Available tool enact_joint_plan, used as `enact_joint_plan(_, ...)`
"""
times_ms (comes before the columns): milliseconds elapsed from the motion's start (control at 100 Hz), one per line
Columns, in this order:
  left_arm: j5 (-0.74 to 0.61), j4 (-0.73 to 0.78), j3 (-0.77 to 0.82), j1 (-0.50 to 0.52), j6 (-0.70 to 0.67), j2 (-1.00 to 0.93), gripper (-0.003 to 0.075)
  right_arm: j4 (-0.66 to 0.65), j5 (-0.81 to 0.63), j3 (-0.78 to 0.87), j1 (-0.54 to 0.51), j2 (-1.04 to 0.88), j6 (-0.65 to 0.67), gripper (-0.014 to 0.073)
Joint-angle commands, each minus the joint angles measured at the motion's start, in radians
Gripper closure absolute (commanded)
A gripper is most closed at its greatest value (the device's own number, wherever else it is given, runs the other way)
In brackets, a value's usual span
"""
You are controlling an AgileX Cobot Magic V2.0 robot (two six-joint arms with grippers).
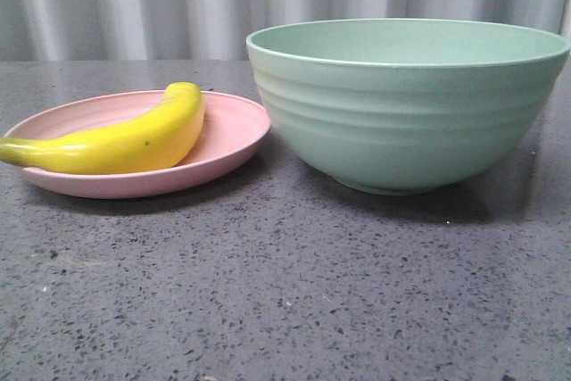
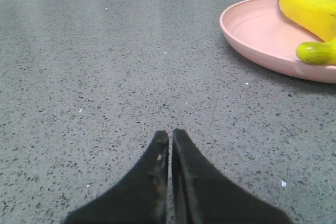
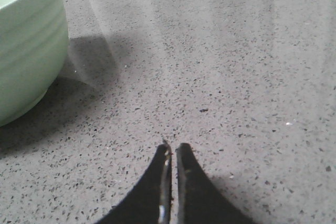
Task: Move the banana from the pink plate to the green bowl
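Banana (image 1: 125, 140) on pink plate (image 1: 227, 136); green bowl (image 1: 406, 118) beside

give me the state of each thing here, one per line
banana: whole, unpeeled, lying on the pink plate
pink plate: right way up on the table, holding the banana
green bowl: upright beside the plate, inside hidden from view
left gripper: shut, holding nothing, clear of the plate
right gripper: shut, holding nothing, apart from the bowl

Light was bright and even from above; the green bowl (image 1: 406, 104) cast a soft shadow on the speckled tabletop (image 1: 285, 292). Pale glare streaked the right wrist view, with slightly soft focus.
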Motion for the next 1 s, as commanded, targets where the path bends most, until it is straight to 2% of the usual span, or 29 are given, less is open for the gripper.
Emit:
enact_joint_plan(0, -0.075, -0.005, 0.009, 0.001, -0.008, -0.029, 0.0741, -0.008, -0.014, 0.023, -0.005, -0.019, -0.010, 0.0661)
enact_joint_plan(680, -0.080, -0.005, 0.009, 0.001, -0.008, -0.029, 0.0741, -0.008, -0.014, 0.023, -0.005, -0.019, -0.010, 0.0661)
enact_joint_plan(990, -0.164, -0.005, 0.009, 0.001, -0.008, -0.029, 0.0741, -0.008, -0.028, 0.023, -0.005, -0.019, -0.010, 0.0661)
